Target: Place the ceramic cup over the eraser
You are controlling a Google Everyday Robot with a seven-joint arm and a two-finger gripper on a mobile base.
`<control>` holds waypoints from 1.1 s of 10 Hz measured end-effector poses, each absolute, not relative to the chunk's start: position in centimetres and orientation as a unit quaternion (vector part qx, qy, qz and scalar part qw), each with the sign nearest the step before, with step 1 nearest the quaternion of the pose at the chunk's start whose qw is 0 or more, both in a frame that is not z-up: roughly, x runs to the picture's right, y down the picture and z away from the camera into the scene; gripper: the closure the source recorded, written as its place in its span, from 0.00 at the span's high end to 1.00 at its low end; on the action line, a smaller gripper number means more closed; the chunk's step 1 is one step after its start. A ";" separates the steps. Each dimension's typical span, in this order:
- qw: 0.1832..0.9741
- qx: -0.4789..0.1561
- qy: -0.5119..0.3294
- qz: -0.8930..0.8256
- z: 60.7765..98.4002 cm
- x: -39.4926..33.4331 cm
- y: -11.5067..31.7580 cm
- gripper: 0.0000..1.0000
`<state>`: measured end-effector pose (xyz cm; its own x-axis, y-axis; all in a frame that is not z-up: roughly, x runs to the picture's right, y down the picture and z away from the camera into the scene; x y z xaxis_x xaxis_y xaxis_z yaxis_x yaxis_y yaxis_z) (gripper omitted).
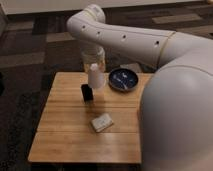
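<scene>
The white ceramic cup (95, 77) hangs upside down, wide end down, high above the wooden table (65, 140). My gripper (94, 66) comes down from the white arm and is shut on the cup's narrow upper end. The black eraser (87, 93) stands on the table just left of and in front of the cup. The cup's rim is well above the eraser's top and beside it, not over it.
A dark blue bowl (124, 79) sits on the table right of the cup. A pale whitish-grey flat block (101, 122) lies nearer the front. My arm's large white body (175, 110) covers the table's right side and hides the orange stick.
</scene>
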<state>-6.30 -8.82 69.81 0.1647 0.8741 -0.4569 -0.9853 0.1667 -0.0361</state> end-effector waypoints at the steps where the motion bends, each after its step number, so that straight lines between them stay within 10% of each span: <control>1: 0.751 -0.169 0.165 0.617 69.9 -7.0 -8.8 0.00; 11: 0.776 -0.200 0.155 0.577 70.8 -10.3 -7.8 0.00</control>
